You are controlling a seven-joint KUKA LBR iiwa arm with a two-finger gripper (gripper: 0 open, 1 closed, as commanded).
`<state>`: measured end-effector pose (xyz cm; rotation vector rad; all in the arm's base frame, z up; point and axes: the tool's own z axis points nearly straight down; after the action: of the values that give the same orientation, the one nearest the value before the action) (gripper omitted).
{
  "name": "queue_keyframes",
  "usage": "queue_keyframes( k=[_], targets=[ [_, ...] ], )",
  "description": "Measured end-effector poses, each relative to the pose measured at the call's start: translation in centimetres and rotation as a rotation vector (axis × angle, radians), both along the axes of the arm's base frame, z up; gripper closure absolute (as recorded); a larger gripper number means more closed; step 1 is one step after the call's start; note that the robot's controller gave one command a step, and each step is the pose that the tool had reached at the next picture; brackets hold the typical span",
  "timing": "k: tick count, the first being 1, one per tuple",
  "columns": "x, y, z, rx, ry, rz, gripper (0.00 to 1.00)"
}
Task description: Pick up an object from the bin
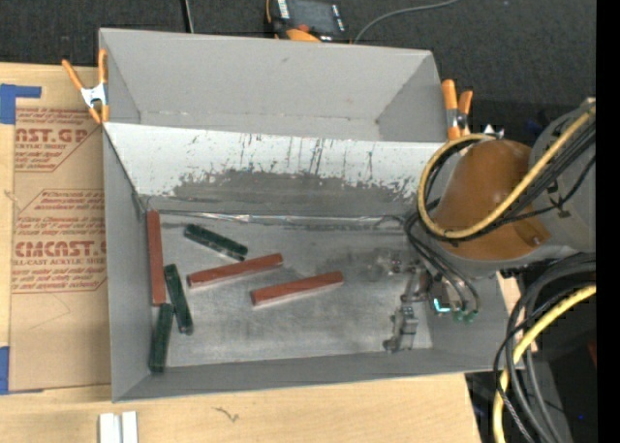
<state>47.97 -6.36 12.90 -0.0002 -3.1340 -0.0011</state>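
Down at the right end of the grey metal bin (271,92), in the camera view, the gripper (400,330) hangs low over bare, scuffed floor near the front wall, under the arm's orange wrist cover (489,201). How far it is open I cannot tell, and nothing shows in its grasp.

No loose piece lies beneath it. The nearest candidate is a flat red-brown bar (296,289) lying slantwise mid-floor, well apart to the gripper's left. A second red-brown bar (235,270) lies just beyond that one, nearly parallel and not touching it. A third red-brown strip (155,257) lies tight along the left wall, probably awkward to grip there. One dark green stick (215,241) rests near the back wall. Two more dark green sticks (177,299) (160,337) sit end to end by the front-left corner.

Judging from this, the pick has not begun; the mid-floor bars, lying clear of the walls, look easiest to reach.
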Motion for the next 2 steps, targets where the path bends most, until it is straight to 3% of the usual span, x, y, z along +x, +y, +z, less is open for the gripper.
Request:
queue_keyframes(
  k=[1,2],
  targets=[
    [7.6,3.4,-6.1,0.002,-0.008,0.164,0.00],
    [5.8,7.8,-6.0,0.003,-0.007,0.187,0.00]
  ],
)
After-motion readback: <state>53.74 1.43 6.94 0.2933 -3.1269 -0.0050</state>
